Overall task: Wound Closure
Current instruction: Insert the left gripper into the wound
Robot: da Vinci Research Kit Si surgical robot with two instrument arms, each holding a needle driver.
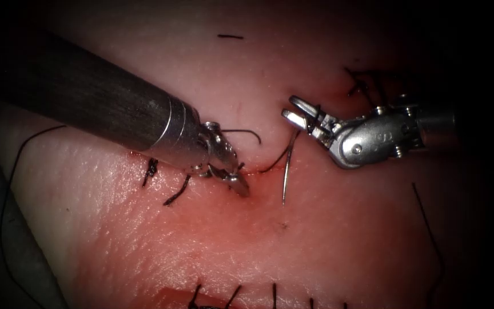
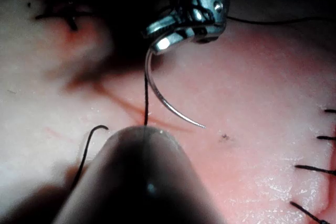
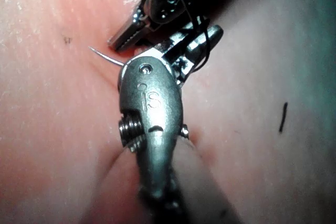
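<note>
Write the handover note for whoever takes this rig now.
Right tool: shut on the needle near its thread end.
Left tool: tip down at the cut; what it holds cannot be told.
Needle: just right of the left tool, its point apparently free of the tissue. Thread runs from it into the cut.
Done: two stitches on the cut's left stretch.
Left: the cut beside the needle shows no stitch.

Centre lit, edges dark (glare on metal).
</note>
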